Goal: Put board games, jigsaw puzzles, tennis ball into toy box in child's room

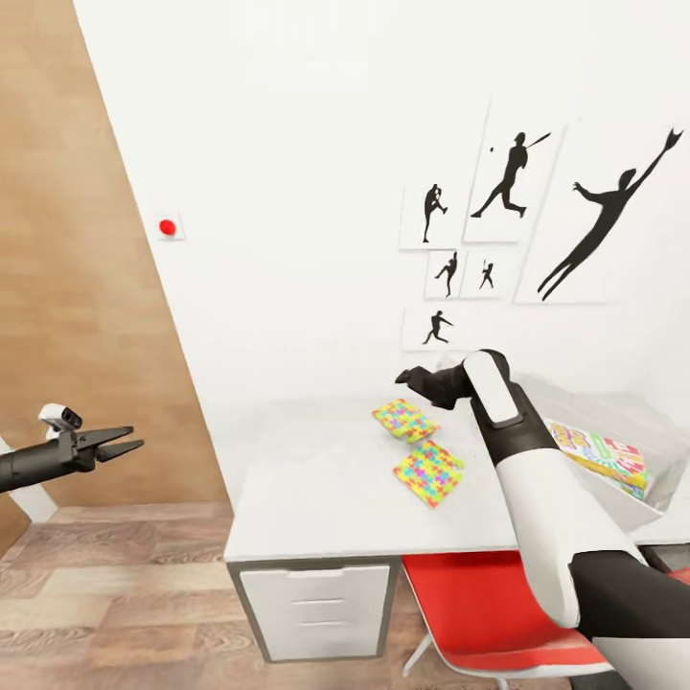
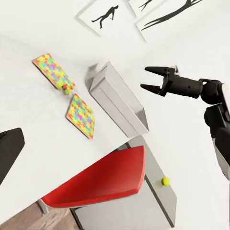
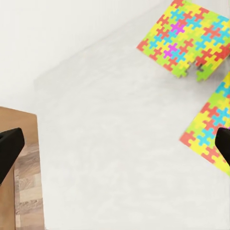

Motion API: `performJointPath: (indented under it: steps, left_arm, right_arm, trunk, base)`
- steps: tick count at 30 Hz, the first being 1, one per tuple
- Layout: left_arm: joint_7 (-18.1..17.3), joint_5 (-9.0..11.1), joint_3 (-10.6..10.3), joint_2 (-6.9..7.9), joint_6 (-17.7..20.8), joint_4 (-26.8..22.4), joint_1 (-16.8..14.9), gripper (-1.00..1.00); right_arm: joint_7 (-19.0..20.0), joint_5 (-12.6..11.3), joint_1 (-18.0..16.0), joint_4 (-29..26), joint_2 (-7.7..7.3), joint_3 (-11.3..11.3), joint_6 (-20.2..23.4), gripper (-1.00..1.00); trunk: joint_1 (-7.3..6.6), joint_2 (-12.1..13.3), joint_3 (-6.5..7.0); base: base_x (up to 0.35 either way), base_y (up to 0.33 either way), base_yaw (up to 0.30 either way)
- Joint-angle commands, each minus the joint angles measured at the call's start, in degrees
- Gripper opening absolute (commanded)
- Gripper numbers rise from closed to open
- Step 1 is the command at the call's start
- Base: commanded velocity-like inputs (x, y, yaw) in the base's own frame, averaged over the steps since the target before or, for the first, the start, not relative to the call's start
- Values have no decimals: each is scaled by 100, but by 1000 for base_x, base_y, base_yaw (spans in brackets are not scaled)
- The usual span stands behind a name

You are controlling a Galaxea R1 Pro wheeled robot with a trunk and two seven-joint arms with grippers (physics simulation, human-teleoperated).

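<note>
Two jigsaw puzzles (image 1: 406,419) (image 1: 428,471) lie flat side by side on the pale grey table (image 1: 316,489). My right gripper (image 1: 407,377) hovers open just above and beyond them; its fingertips (image 3: 8,148) frame bare tabletop with both puzzles (image 3: 184,38) (image 3: 213,129) off to one side. The toy box (image 1: 623,407) stands at the table's right, with a yellow-green-red board game (image 1: 599,450) inside. The tennis ball (image 2: 166,180) rests on a grey top past the chair. My left gripper (image 1: 137,439) is open and empty, out over the floor left of the table.
A red chair (image 1: 479,613) is tucked under the table's front, beside white drawers (image 1: 321,599). Black sports prints (image 1: 508,182) hang on the white wall behind. Wood-plank floor (image 1: 115,594) spreads left of the table. A small bit (image 2: 67,88) juts from the edge of one puzzle.
</note>
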Motion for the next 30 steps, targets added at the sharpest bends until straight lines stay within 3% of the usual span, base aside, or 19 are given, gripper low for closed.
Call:
performJointPath:
  steps: [1,12,30]
  left_arm:
    - [-20,8,8,5,58,34,-2,100]
    - [-20,11,31,7,53,96,-2,100]
    - [-20,12,26,1,12,97,-2,100]
  right_arm:
    - [-59,-56,-4,-1,-1,7,2,100]
    - [-57,-57,11,7,-13,5,2,100]
    - [-63,-57,20,49,-4,16,-9,100]
  trunk:
    - [5,-13,-13]
    - [5,-13,-13]
    - [5,-13,-13]
  base:
    - [157,96,-281]
    - [141,70,-263]
    - [57,53,-24]
